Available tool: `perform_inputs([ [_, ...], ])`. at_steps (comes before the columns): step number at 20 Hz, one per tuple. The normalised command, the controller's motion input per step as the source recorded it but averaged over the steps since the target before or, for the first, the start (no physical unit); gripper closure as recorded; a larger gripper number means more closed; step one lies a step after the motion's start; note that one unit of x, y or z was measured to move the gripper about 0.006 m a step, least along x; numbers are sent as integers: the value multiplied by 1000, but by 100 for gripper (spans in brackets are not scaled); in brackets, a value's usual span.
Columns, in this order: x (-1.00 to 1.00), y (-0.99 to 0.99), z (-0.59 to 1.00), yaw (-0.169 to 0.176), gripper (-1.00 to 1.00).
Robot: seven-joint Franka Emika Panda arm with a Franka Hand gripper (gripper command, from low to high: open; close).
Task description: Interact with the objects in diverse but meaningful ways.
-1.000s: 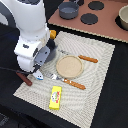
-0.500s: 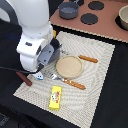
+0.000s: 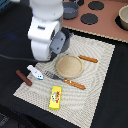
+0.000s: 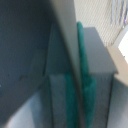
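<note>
My white arm's wrist housing (image 3: 46,40) hangs over the back-left part of the striped placemat (image 3: 100,75) and hides the gripper's fingers. A white-and-blue piece (image 3: 35,73) lies just below it, beside a brown sausage-like stick (image 3: 23,77). A yellow flat packet (image 3: 55,97) lies near the mat's front edge. The grey-blue pot (image 3: 70,9) stands behind the arm. The ridged bread block is out of view. The wrist view is a blurred close-up of grey surfaces with a green strip (image 4: 82,75); it does not show how the jaws stand.
A round tan plate (image 3: 68,66) sits mid-mat. An orange-handled utensil (image 3: 70,82) lies in front of it and an orange-brown stick (image 3: 88,59) behind it. A toy stove with black burners (image 3: 90,19) and a bowl (image 3: 123,17) stand at the back.
The arm has shifted toward the exterior view's right and a little farther back. The objects on the mat have not moved.
</note>
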Motion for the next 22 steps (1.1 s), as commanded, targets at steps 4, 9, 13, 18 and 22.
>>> perform_inputs([
  [4, 215, 894, 599, 0, 100],
  [9, 208, 907, 375, 0, 100],
  [13, 201, 919, 172, 0, 100],
  [18, 186, 926, 9, 0, 100],
  [22, 201, 924, 0, 0, 100],
])
